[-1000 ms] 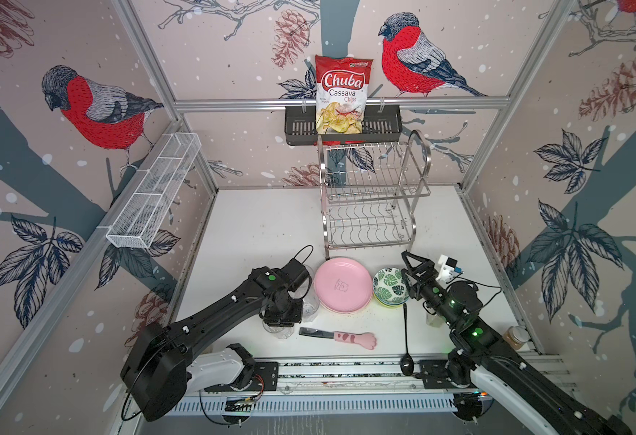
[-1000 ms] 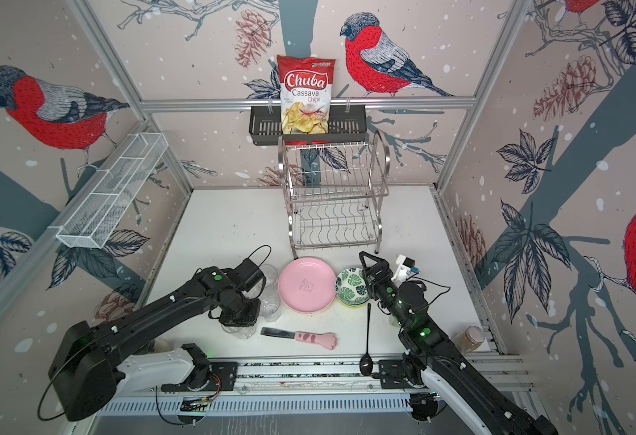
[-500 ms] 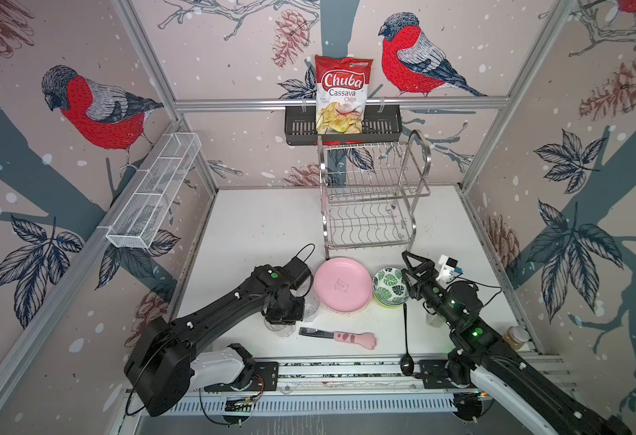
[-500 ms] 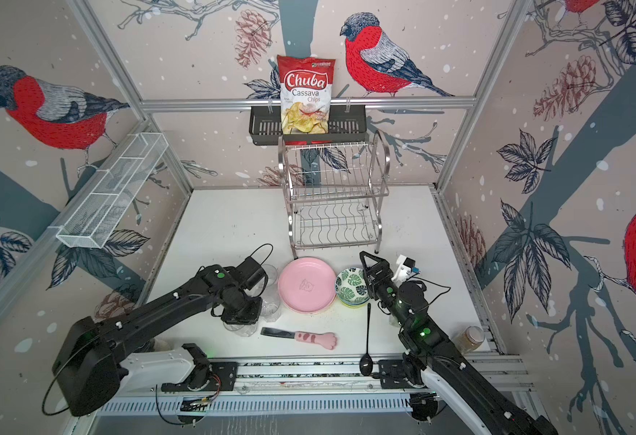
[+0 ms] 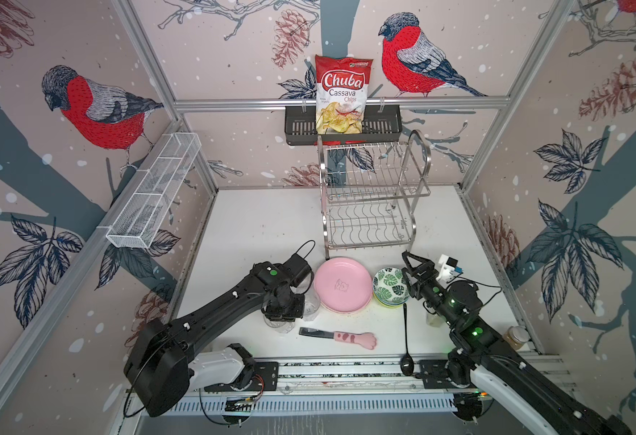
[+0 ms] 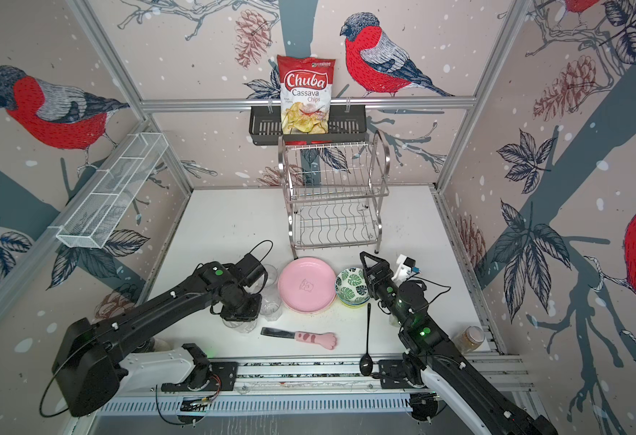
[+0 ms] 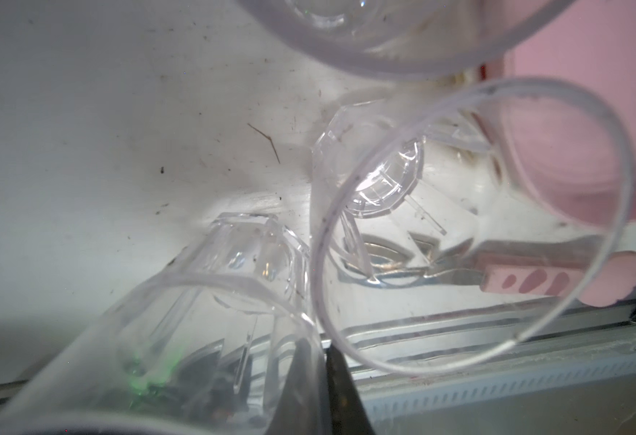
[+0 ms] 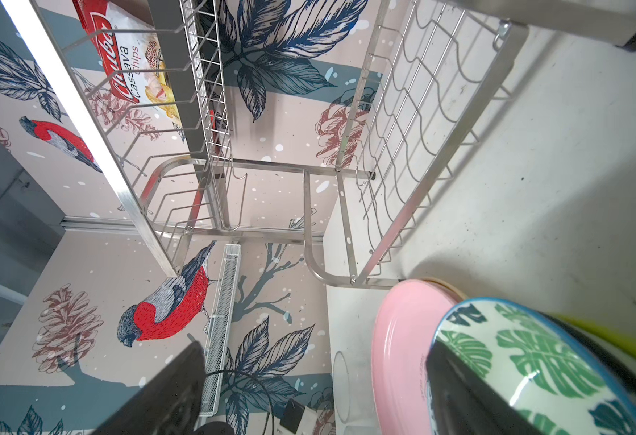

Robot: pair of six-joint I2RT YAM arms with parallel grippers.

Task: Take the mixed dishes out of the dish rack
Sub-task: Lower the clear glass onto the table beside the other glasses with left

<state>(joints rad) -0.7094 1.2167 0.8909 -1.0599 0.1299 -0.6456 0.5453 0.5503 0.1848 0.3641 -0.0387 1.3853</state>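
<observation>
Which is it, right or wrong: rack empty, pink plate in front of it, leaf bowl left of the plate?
One error: both top views show the leaf bowl right of the pink plate. The dish rack is empty, plate in front of it.

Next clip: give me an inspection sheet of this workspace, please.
Surface: white table, speckled with dirt.
Job's things: rack empty on both tiers; pink plate topping a stack; leaf bowl stacked in a lime bowl; three glasses by the left arm.
Clutter: spoon, paw-handled tool, jar.
Hands: left hand shut on one glass; right hand open at the leaf bowl.
Cables: loop at the left wrist; lead by the right wrist.
Surroundings: chip bag in a black basket; mesh tray; bird-print walls.
</observation>
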